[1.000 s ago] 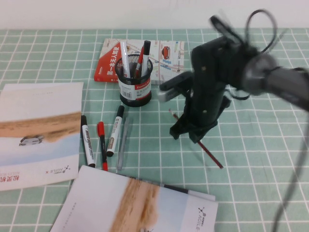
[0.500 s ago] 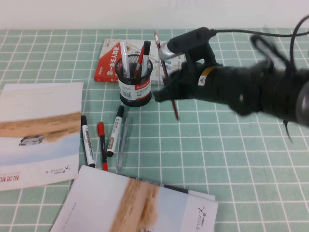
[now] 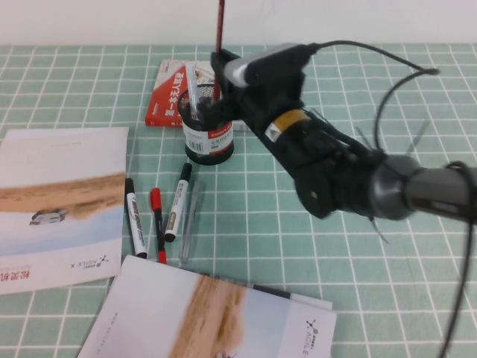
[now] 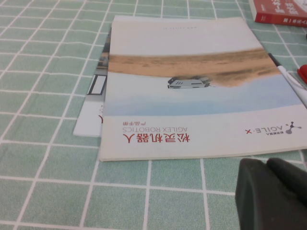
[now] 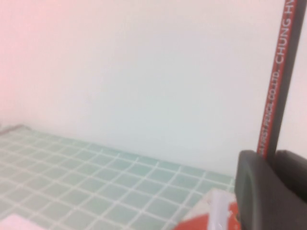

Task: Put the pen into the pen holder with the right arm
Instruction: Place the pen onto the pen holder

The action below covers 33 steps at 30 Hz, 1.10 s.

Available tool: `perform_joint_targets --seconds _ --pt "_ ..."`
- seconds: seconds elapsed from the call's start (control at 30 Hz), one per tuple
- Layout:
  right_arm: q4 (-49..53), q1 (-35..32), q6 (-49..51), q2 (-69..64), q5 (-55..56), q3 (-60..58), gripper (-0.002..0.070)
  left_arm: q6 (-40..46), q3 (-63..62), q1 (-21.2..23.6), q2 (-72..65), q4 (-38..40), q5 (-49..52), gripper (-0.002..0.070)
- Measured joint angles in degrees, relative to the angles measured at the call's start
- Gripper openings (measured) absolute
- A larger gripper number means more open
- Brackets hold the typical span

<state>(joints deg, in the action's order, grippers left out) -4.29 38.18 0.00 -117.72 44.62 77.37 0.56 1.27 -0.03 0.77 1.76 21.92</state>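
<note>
A green gridded tabletop (image 3: 313, 246) under a white wall. The left hand (image 4: 273, 194) hangs low over a booklet (image 4: 192, 91); it is shut on nothing. Beyond, the right hand (image 3: 218, 74) pinches the pen (image 3: 220, 26) upright above the holder (image 3: 209, 127); lower straight, then release.

Right gripper over the pen holder, left gripper parked by a booklet.

I see my right gripper (image 3: 220, 74) directly above the pen holder (image 3: 209, 130), clamping the pen (image 3: 220, 26) upright. A book (image 3: 170, 93) lies behind the holder. Four markers (image 3: 160, 216) lie in front of it, a booklet (image 3: 59, 205) to their left, another booklet (image 3: 216, 313) nearer me. My left gripper (image 4: 273, 191) sits just beside the first booklet.
</note>
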Motion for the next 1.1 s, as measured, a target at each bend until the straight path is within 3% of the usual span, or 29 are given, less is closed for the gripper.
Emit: perform_joint_targets --seconds 0.33,0.73,0.83,0.97,1.1 --pt "0.0 0.0 0.0 -9.9 -6.3 15.2 0.0013 0.0 0.0 0.0 0.0 0.0 0.0 -0.0004" --pt "-0.7 0.0 -1.0 -13.3 -12.9 17.2 0.002 0.0 0.0 0.0 0.0 0.0 0.0 -0.0004" --pt "-1.0 0.0 -1.0 -13.3 -14.3 17.2 0.0071 0.0 0.0 0.0 0.0 0.0 0.0 -0.0004" --pt "-1.2 0.1 -1.0 -12.9 -17.9 17.2 0.0252 0.0 0.0 0.0 0.0 0.0 0.0 -0.0004" --pt "-1.3 0.1 -1.0 -10.5 -21.7 17.2 0.0357 0.0 0.0 0.0 0.0 0.0 0.0 -0.0004"
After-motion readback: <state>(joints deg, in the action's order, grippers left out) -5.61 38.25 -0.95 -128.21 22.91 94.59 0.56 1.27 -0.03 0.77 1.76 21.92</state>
